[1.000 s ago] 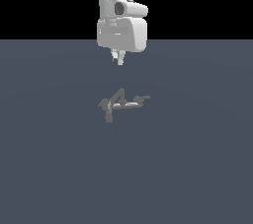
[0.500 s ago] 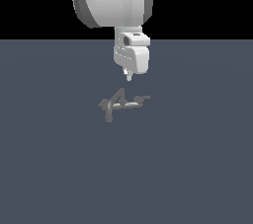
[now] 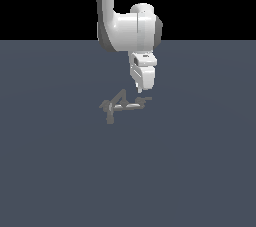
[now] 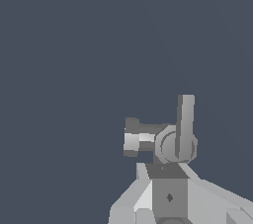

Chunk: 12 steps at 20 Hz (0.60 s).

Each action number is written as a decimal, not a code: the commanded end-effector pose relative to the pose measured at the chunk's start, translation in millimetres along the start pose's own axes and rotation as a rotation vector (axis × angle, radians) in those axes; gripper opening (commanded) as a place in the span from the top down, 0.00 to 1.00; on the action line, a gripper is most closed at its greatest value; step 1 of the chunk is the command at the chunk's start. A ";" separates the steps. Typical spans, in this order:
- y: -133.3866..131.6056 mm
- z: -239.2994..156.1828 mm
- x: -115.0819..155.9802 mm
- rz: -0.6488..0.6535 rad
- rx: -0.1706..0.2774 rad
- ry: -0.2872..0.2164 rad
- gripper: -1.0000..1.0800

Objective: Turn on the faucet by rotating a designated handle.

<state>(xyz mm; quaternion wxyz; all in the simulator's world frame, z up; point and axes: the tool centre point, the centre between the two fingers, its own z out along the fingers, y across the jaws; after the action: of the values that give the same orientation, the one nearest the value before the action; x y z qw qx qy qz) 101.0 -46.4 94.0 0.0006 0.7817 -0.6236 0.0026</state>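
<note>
The faucet (image 3: 121, 102) is a tiny dull-grey fixture of thin rods with a peaked middle, lying on the dark floor. Its handle (image 3: 139, 104) is the thin straight arm pointing to the exterior view's right, ending in a small stepped tip. My white gripper (image 3: 139, 90) hangs just above that tip without touching it. Its fingers look pressed together, with nothing held. In the wrist view the handle (image 4: 138, 139) shows close up with its stepped end, joined to the faucet (image 4: 170, 188). The fingers show at the bottom there.
A thicker drooping grey stub (image 3: 108, 114) hangs from the faucet's end on the exterior view's left. The flat blue-grey floor (image 3: 200, 171) spreads around the fixture. The white arm (image 3: 130, 31) rises behind and above the faucet.
The arm has swung toward the exterior view's right and come down. The wrist has turned, so the hand now shows its narrow side. The fingertips have gone from above the peaked middle to above the handle's tip.
</note>
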 end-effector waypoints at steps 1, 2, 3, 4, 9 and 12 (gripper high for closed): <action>-5.4 11.3 10.0 0.040 0.000 0.000 1.00; -7.0 15.1 13.3 0.054 -0.001 -0.001 1.00; -8.4 18.5 16.4 0.065 -0.001 -0.001 1.00; -9.6 21.5 19.1 0.076 -0.001 -0.002 1.00; -13.4 31.4 28.3 0.112 -0.002 -0.004 1.00; -14.2 33.4 30.4 0.119 -0.003 -0.004 1.00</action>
<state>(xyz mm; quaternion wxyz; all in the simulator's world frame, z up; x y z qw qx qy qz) 120.6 -72.2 61.6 0.0005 0.7446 -0.6675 0.0000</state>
